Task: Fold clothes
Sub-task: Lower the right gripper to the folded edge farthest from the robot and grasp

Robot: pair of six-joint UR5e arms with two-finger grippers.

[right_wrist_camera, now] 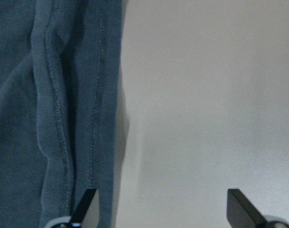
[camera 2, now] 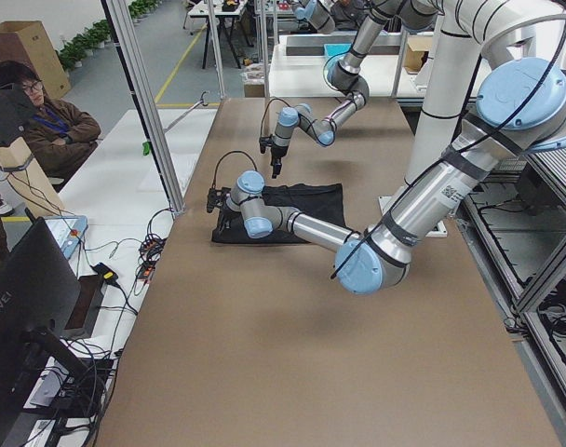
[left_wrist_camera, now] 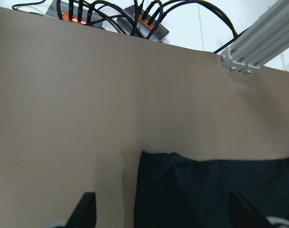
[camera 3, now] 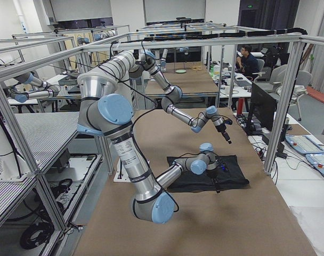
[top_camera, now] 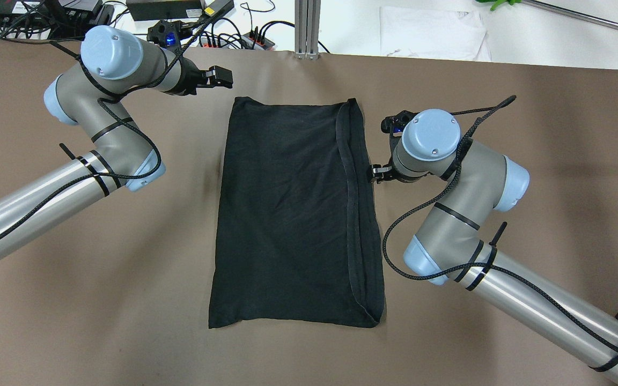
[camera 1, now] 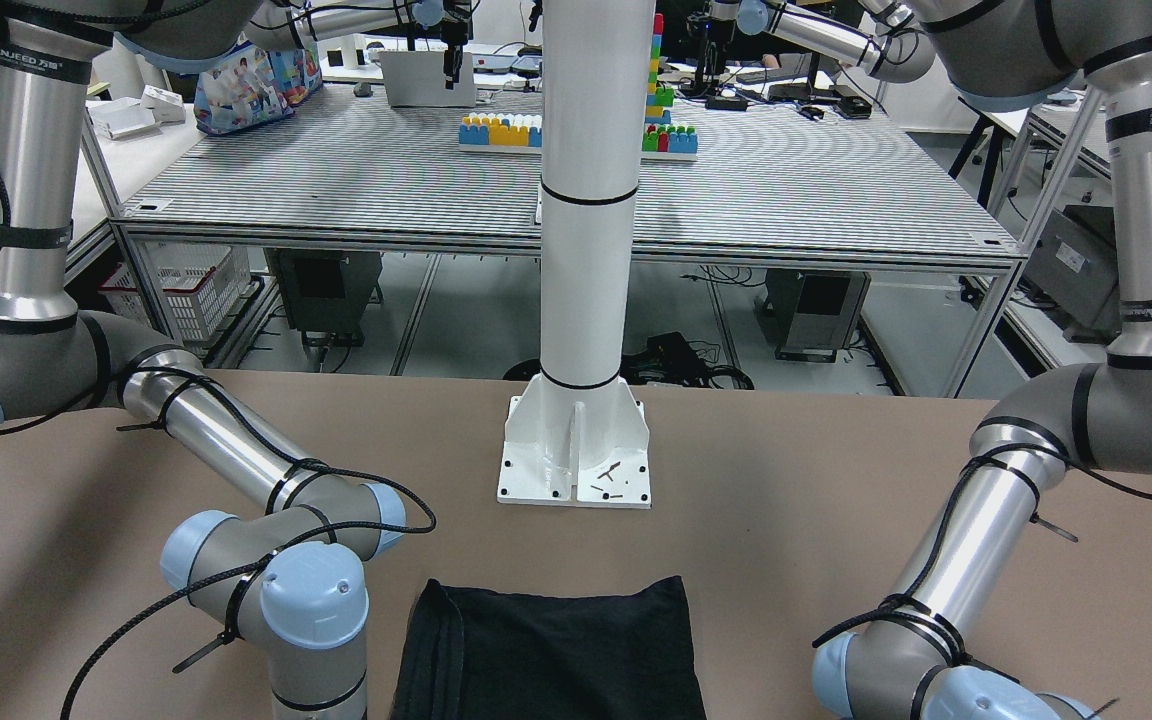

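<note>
The black garment [top_camera: 293, 214] lies flat on the brown table as a folded rectangle, with layered hems along its right edge. No white logo shows. My left gripper [top_camera: 222, 78] hovers above the table just off the garment's far left corner. In the left wrist view it [left_wrist_camera: 163, 213] is open and empty, with that corner [left_wrist_camera: 206, 190] between the fingers below. My right gripper [top_camera: 376, 172] is at the garment's right edge. In the right wrist view it [right_wrist_camera: 161, 209] is open and empty, with the hemmed edge [right_wrist_camera: 54, 114] under its left finger [right_wrist_camera: 85, 204].
The white column base [camera 1: 576, 470] stands on the table on the robot's side of the garment. Power strips and cables [top_camera: 180, 32], an aluminium post [top_camera: 307, 27] and a white cloth [top_camera: 432, 32] lie past the far edge. An operator [camera 2: 32, 112] sits beside the table.
</note>
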